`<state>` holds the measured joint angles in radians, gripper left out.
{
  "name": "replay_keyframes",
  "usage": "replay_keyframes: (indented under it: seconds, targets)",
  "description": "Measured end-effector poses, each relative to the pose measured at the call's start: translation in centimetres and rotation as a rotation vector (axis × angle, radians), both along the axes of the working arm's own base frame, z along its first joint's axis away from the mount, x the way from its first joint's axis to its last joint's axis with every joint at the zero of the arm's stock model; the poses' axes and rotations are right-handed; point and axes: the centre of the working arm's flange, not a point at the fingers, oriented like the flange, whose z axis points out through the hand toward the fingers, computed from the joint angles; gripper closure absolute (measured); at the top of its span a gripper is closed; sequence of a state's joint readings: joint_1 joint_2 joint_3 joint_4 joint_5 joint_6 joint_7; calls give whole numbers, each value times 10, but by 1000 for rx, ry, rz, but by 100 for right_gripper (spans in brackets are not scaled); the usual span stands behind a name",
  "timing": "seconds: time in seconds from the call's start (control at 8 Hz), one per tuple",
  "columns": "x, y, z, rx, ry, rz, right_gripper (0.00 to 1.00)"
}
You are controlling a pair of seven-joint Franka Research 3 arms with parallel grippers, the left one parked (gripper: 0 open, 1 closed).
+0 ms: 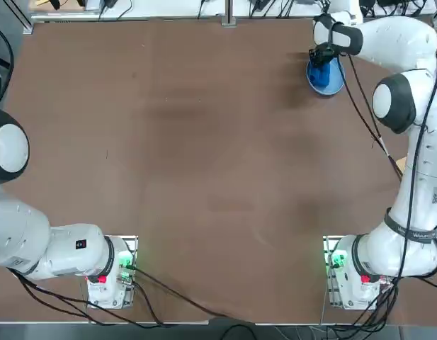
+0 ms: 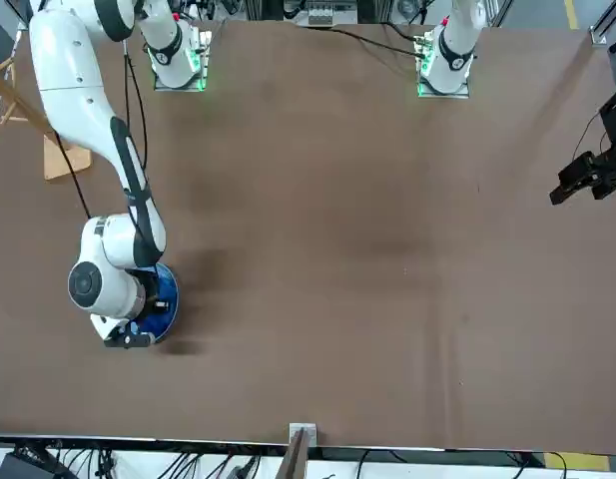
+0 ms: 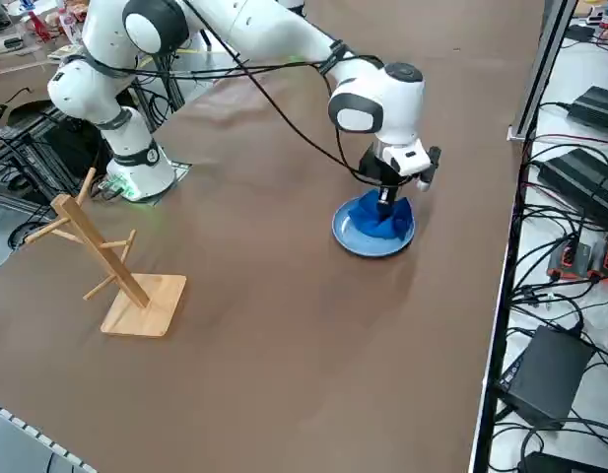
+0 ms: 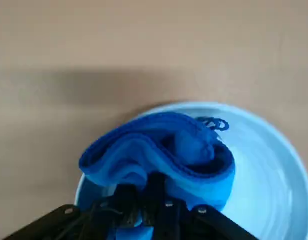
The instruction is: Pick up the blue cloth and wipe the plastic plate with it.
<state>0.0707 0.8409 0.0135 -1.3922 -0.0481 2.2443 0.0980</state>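
The blue cloth [image 4: 158,155] is a bunched royal-blue rag, and my right gripper [image 4: 144,200] is shut on it, fingers pinching its folds. It rests on the plastic plate [image 4: 263,170], a pale blue round plate with a raised rim. From the right side, the cloth [image 3: 382,219] lies heaped on the plate [image 3: 351,236] under the gripper [image 3: 385,205]. From overhead, the plate [image 1: 331,83] and cloth [image 1: 320,72] sit at the table's far right, below the gripper [image 1: 319,58]. In the front view the plate [image 2: 166,304] peeks out beside the arm's wrist, which hides most of the cloth.
A wooden rack on a square base [image 3: 121,271] stands on the brown table to the robot's right, well away from the plate. The far table edge [image 3: 501,286] runs close beyond the plate, with cables and power bricks on the white surface past it.
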Motion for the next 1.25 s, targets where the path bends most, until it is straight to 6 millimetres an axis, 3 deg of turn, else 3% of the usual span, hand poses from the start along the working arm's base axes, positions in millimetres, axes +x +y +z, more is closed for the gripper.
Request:
replay_keyframes:
  seconds: [0.5, 0.88, 1.25]
  targets:
    - [5, -42, 4, -19, 10, 30, 94]
    - [0, -40, 13, -25, 100, 31, 94]
    - [-8, -36, 45, -22, 171, 27, 94]
